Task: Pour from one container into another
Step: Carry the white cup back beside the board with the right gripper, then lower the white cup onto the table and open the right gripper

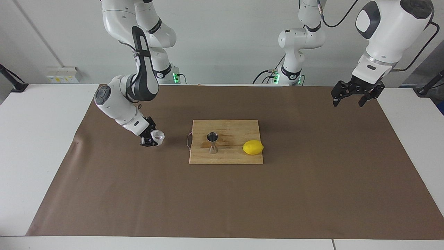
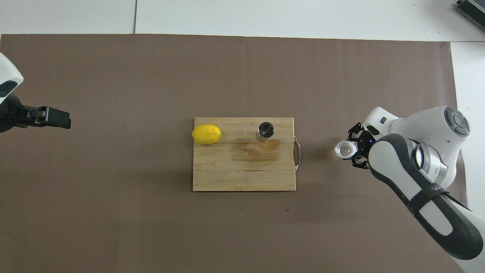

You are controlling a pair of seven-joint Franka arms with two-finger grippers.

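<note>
A small clear glass cup [image 1: 159, 136] [image 2: 345, 149] is held low over the brown mat, between the cutting board and the right arm's end of the table. My right gripper [image 1: 154, 139] [image 2: 351, 151] is shut on it, and the cup's mouth faces up. The steel jigger [image 1: 212, 142] [image 2: 266, 130] stands upright on the wooden cutting board [image 1: 236, 157] [image 2: 242, 176], apart from the cup. My left gripper [image 1: 352, 98] [image 2: 56, 117] hangs open and holds nothing, high over the mat at the left arm's end, where the arm waits.
A yellow lemon [image 1: 253, 147] [image 2: 206, 134] lies on the board beside the jigger, toward the left arm's end. The board has a wire handle [image 1: 188, 140] [image 2: 298, 153] on the side facing the cup. The brown mat [image 1: 222, 201] covers most of the table.
</note>
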